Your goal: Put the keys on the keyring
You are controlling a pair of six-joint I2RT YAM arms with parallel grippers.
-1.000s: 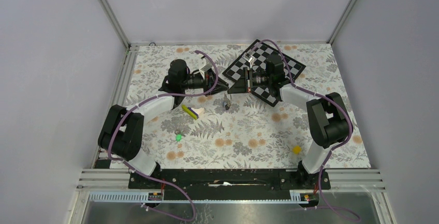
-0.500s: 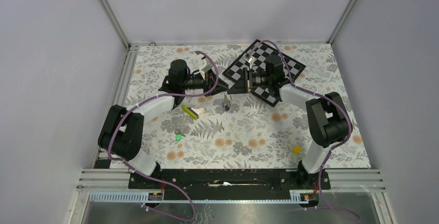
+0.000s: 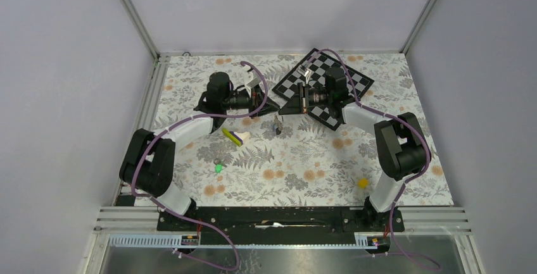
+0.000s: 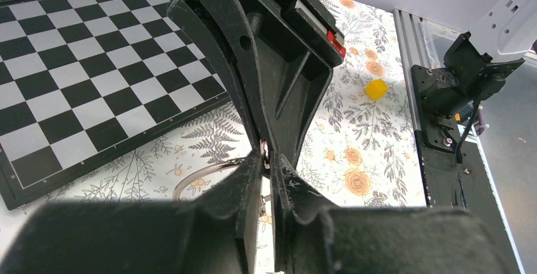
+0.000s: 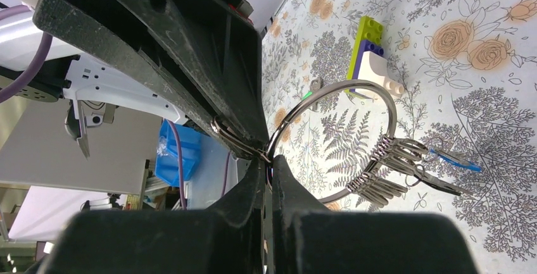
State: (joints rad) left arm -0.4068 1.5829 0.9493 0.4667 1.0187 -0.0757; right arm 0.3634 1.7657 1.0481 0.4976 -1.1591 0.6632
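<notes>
Now keyring (image 5: pixel 354 84) pinched where left jaws, right jaws meet; keys (image 5: pixel 389 160) threaded.

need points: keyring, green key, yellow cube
keyring (image 5: pixel 361 83): right wrist view, top arc of the wire.
green key (image 3: pixel 218 168): top external view, its green head.
yellow cube (image 4: pixel 376 88): left wrist view, middle of the cube.

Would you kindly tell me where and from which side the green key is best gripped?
The green key is probably best gripped by its head, from straight above: it lies flat on the table. Its metal end seems to point to the far side, so holding the head would leave that end free for the keyring.
</notes>
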